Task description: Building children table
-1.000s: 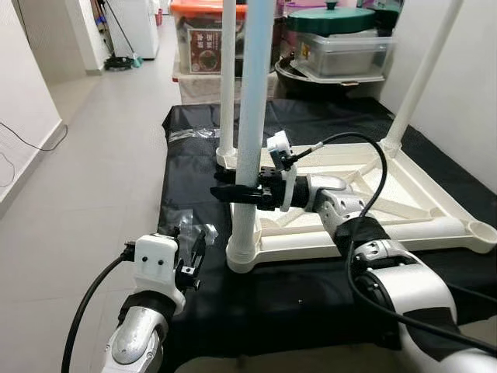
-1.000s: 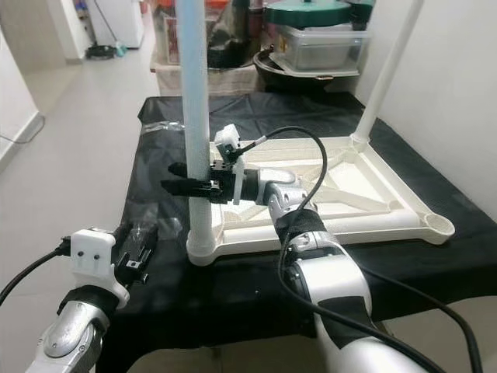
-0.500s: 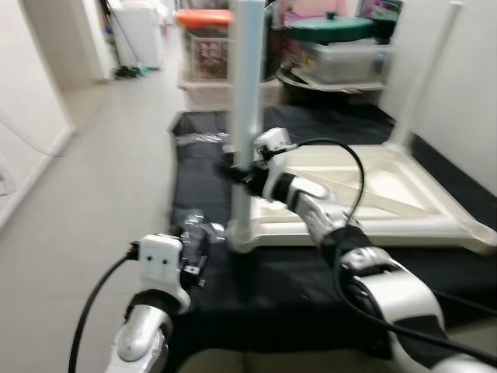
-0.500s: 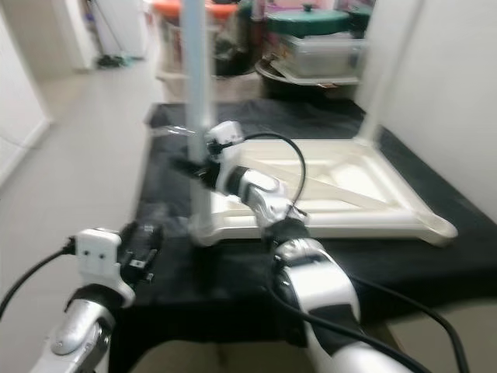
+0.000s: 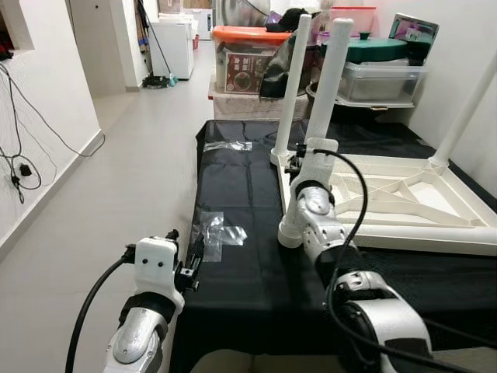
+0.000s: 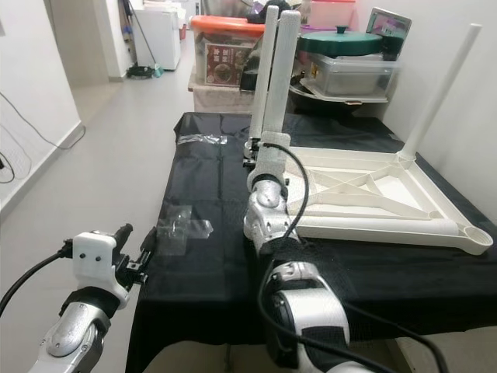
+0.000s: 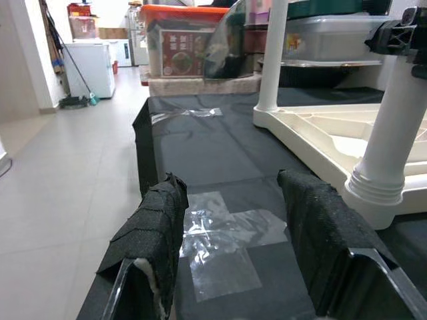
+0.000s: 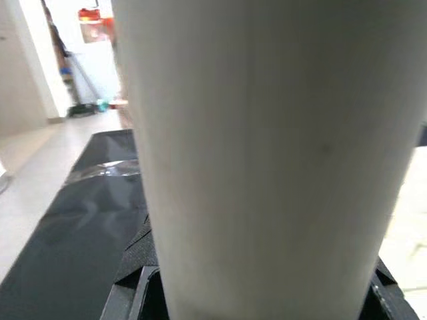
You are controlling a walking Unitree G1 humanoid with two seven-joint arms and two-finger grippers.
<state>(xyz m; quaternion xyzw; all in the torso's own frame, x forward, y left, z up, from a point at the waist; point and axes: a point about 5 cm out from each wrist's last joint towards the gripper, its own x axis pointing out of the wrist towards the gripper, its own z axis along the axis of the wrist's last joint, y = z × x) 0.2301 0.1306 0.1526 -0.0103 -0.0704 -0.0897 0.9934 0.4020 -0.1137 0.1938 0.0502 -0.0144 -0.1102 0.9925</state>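
A white children's table lies upside down on a black cloth, with three legs standing up. My right gripper is shut on the near-left leg, a little above its socket. In the right wrist view that leg sits tight between the black fingers. The near-right corner socket is empty. My left gripper hovers open at the cloth's near-left edge. Its padded fingers stand apart with nothing between them. Just beyond them are strips of clear tape stuck to the cloth.
Behind the table are stacked storage bins, one with an orange lid and one with a green lid. A white wall runs close on the right. Tiled floor stretches to the left, with cables hanging on the left wall.
The whole view has shifted and pulled back, so the camera moved. My right gripper stays shut on the same leg, its arm now reaching from the near side. The left gripper stays open.
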